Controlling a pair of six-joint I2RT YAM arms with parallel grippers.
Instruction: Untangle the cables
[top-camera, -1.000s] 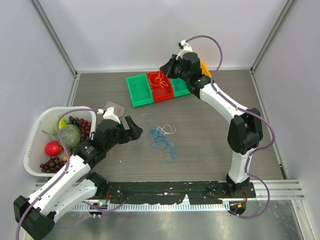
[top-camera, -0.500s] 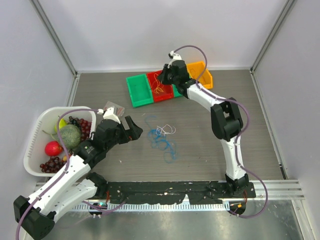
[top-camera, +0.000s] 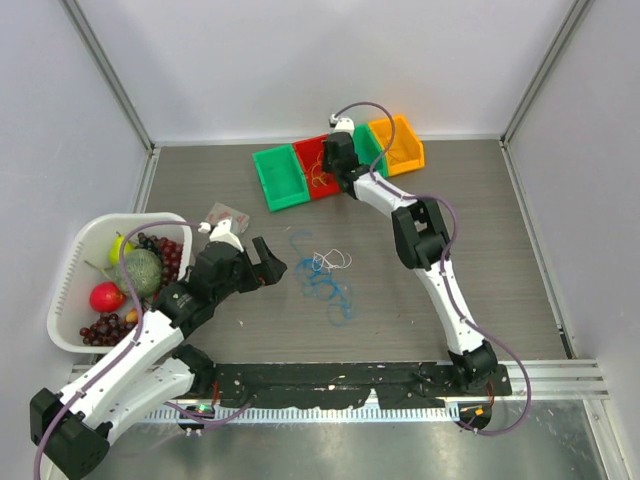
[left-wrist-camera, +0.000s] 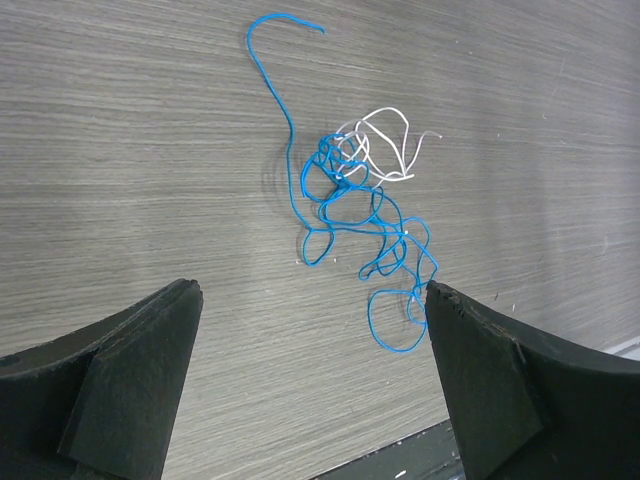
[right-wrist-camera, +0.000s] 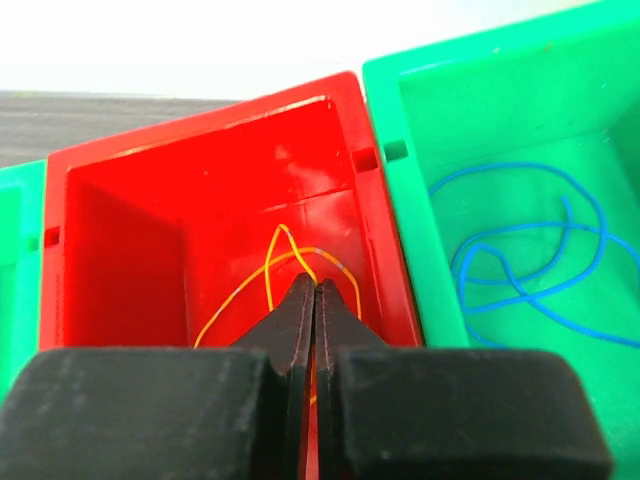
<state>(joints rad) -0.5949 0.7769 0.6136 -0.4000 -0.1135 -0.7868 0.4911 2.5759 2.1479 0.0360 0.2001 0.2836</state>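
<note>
Right end effector (right-wrist-camera: 315, 287) pinches orange-yellow cable (right-wrist-camera: 236, 299) in red bin (right-wrist-camera: 200, 140) | left end effector (left-wrist-camera: 312, 292) wide | blue cable (left-wrist-camera: 291, 130) looped, tangled

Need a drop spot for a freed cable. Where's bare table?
Free: table right of the right arm, to the wall; also the far-left corner beside the green bin. Crowded: blue cable and white cable mid-table; back bins, where the right end effector pinches the orange cable.

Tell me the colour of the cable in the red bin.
Orange-yellow cable; clearest in right wrist view.
</note>
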